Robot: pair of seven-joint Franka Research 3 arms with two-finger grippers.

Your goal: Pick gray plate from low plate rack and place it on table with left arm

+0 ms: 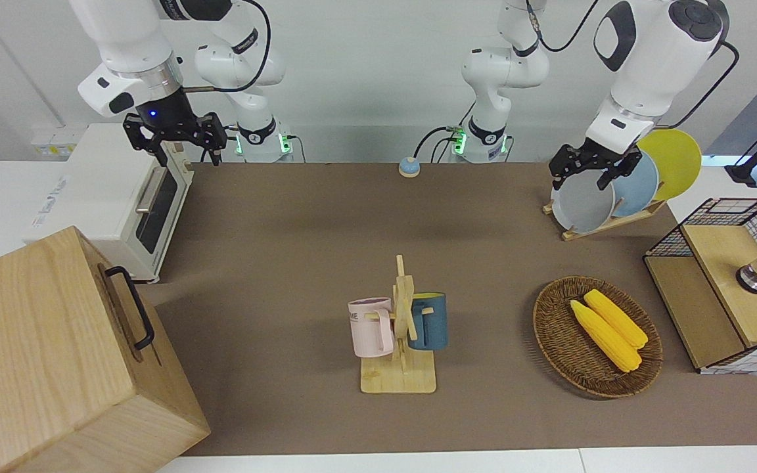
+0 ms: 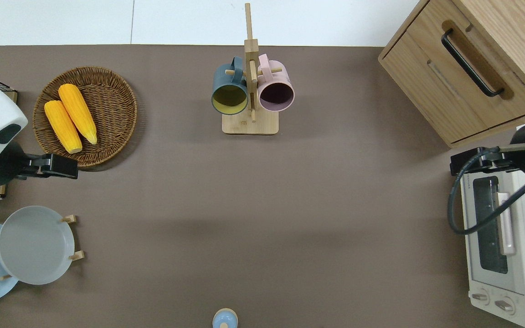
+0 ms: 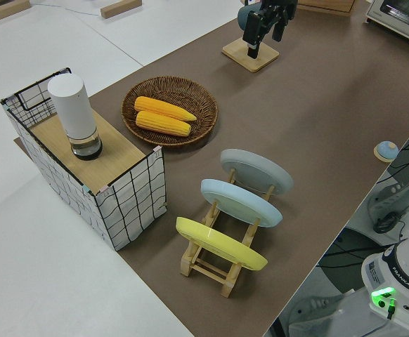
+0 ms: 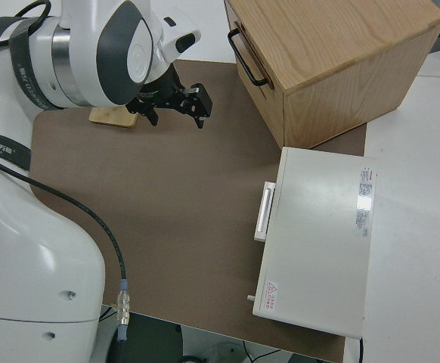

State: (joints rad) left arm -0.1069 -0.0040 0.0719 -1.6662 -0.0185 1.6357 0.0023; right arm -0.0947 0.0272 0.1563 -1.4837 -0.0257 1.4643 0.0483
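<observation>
Racked gray plate [image 2: 34,244] (untouched); left pincer [image 1: 593,169] hovers released; right arm parked.

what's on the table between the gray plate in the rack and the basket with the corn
Nothing rests there: the overhead view shows bare table between the gray plate and the basket. The left gripper hangs in the air over that stretch, by the basket's rim.

- Bare table [image 2: 262,205] spans the middle, open for passing.
- Basket [image 2: 107,91], rack [image 3: 218,263] and wire crate [image 3: 131,200] crowd the left arm's end.
- Mug tree [image 2: 249,123] stands mid-table near the far edge.
</observation>
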